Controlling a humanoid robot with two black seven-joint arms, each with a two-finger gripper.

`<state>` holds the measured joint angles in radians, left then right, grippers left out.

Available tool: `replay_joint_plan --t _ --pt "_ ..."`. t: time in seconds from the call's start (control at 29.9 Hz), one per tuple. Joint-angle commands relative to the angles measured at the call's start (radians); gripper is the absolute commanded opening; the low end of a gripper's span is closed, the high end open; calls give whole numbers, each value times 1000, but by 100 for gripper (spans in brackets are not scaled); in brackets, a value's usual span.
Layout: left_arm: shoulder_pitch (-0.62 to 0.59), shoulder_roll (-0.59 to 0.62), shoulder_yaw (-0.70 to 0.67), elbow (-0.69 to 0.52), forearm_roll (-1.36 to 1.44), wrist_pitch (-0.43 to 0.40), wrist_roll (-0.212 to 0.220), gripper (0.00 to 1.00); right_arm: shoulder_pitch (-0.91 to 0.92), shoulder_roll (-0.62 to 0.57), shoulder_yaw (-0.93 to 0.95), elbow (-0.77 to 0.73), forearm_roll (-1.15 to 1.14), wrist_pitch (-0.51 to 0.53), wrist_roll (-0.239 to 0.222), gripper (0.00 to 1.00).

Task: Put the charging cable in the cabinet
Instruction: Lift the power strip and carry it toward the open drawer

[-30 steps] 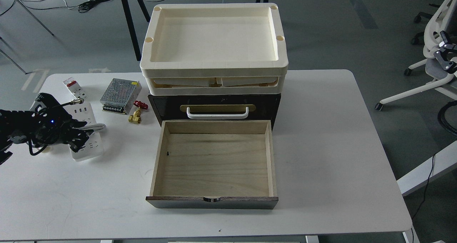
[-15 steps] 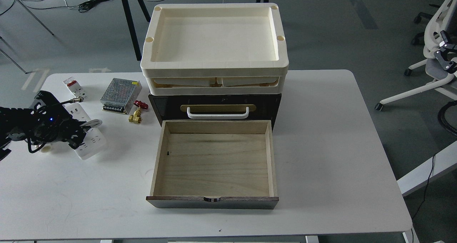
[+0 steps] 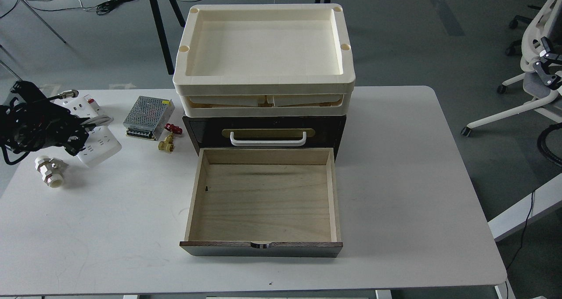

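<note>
Dark wood cabinet (image 3: pixel 263 132): its lower drawer (image 3: pixel 263 202) stands pulled out, pale interior bare. Cream trays (image 3: pixel 263 77) on top; the upper one holds nothing, the lower one's contents cannot be told. Charging cable (image 3: pixel 99 143): held at the table's left end, well apart from the drawer. I judge it rigid, moderately heavy, smooth-cased; the cord-wound middle offers the surest hold. My left gripper (image 3: pixel 74 134) is clamped on that middle. My right gripper is out of view.
</note>
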<state>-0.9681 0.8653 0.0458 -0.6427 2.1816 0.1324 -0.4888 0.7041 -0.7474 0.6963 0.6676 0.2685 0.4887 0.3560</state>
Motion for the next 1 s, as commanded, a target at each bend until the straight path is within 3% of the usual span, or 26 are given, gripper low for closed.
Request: replay_joint_plan --t 0.0,0.23,0.5,0.67,0.97 --pt "-11 102 -4 -87 0 6 0 0 0 2 9 0 2 0 0 100" --pt "-60 498 -17 -561 -17 -17 0 0 0 -16 11 1 2 0 0 100" --pt "-57 833 -17 -1122 -218 -154 0 0 0 -10 28 1 2 0 0 100" --pt "-47 787 -17 -1126 -281 -195 0 0 -1 -6 25 -3 0 0 -2 100" --pt "-113 551 -20 -1126 -571 -401 0 0 -12 -1 26 -37 2 0 0 100"
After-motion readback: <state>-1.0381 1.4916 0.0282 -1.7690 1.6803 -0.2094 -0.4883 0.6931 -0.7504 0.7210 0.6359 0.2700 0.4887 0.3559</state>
